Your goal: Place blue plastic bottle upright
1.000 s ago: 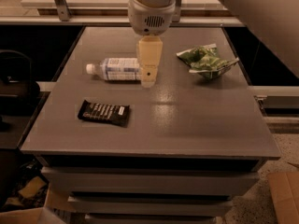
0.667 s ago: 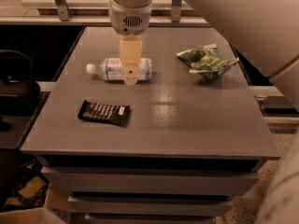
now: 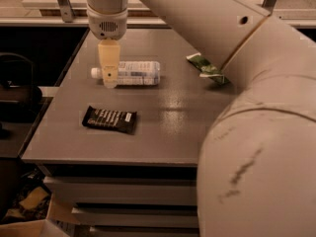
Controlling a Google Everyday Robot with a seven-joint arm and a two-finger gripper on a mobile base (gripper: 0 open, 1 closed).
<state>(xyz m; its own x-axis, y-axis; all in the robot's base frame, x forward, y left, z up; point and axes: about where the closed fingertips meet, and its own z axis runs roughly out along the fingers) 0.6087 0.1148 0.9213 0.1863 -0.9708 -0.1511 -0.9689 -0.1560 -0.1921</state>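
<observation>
Grey tabletop point(image 3: 173, 127): black snack wrapper point(image 3: 109, 119) front left; green snack bag point(image 3: 207, 68) right, partly hidden by arm point(image 3: 256, 157). Blue plastic bottle point(image 3: 133, 73) on its side, rear left; long axis left-right, white cap point(image 3: 95, 73) pointing left. Gripper point(image 3: 109, 80) hanging over neck end, covering it. Jaws: cannot tell whether spread or pinching.
</observation>
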